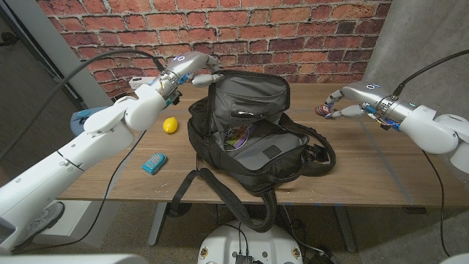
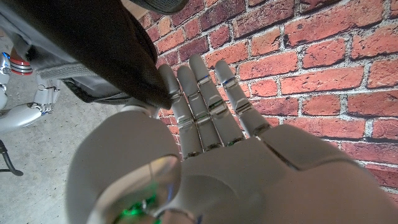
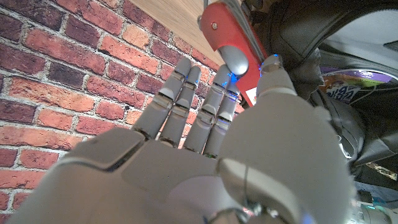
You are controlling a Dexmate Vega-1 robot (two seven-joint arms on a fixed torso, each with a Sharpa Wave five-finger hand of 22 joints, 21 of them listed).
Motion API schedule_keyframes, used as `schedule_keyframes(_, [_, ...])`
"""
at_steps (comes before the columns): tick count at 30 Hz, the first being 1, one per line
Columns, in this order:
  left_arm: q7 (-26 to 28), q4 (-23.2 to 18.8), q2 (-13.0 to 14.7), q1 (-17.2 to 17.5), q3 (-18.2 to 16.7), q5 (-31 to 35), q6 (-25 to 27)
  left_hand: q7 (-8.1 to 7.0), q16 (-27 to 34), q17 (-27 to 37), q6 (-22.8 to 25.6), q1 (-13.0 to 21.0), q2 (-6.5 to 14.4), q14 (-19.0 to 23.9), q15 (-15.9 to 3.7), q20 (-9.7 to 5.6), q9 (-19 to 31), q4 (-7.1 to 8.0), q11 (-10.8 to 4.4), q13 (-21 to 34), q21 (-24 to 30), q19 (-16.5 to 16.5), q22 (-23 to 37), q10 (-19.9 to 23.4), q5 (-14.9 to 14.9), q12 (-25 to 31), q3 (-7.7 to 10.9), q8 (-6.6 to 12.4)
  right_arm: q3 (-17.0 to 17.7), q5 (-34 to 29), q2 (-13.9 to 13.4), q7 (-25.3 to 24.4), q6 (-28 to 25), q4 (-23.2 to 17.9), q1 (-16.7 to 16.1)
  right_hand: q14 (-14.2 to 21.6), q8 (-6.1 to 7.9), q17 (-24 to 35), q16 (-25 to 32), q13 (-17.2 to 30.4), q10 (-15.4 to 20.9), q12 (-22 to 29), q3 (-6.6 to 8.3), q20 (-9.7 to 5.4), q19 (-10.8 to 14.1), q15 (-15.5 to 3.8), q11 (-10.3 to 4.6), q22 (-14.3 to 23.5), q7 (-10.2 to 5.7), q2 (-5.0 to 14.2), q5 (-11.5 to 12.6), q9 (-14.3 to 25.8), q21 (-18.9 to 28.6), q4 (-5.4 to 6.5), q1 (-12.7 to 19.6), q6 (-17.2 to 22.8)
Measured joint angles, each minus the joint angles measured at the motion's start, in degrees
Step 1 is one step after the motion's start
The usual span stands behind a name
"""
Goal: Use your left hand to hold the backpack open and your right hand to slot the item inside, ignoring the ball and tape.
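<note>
Black backpack (image 1: 253,139) noted at mid-worktop (image 1: 366,158), main compartment unzipped, flap standing upright toward the brick wall. Left hand (image 1: 192,73) seen at the flap's top edge; in the left wrist view the fabric is pinched between thumb and fingers (image 2: 186,106), the other fingers extended. The opening is judged to be held.

Right hand (image 1: 344,103) found well apart from the bag, on the robot's right, closed around the red item (image 3: 233,43) between fingertips and thumb. The item reads as rigid, flat and light, probably smooth plastic with a grey part; slipping is a risk, so a hold across its middle is advised.

The bag is soft and slack; the flap is expected to sag if released.

Yellow ball (image 1: 170,125) and blue tape (image 1: 154,163) lie on the robot's left, untouched.
</note>
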Motion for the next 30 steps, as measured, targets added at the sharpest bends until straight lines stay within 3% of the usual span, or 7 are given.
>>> schedule_keyframes(15, [0.04,1.65,-1.05,-1.63,1.24,-0.14,-1.67,0.00,-0.34,-0.01,0.00,-0.01,-0.01,0.00,0.00,0.00,0.00,0.00,0.00,0.01,0.55,0.01,0.01,0.00,0.00,0.00,0.00,0.00,5.69,-3.06,9.55,5.38,0.31,-6.19,-3.18,0.30,0.12,0.28,0.00,0.33,-0.10,-0.43,-0.32,0.24,-0.36,-0.30,0.10,0.00,-0.01,0.48,-0.21,0.00,0.00,-0.31,0.57,-0.01])
schedule_keyframes(30, [-0.52,3.19,-1.95,-3.52,2.46,-0.06,-2.89,0.00,-0.34,-0.01,0.00,-0.02,-0.02,0.00,0.00,-0.20,0.01,0.00,0.00,0.01,0.94,-0.20,0.01,0.00,0.00,0.10,0.00,-0.01,7.15,-3.23,16.22,10.04,-1.05,-10.55,-4.96,0.30,0.12,0.27,0.00,0.54,-0.10,-0.44,-0.71,0.28,-1.23,-0.30,0.10,0.00,-0.20,0.56,-0.25,0.00,-0.23,-0.24,0.49,-0.21])
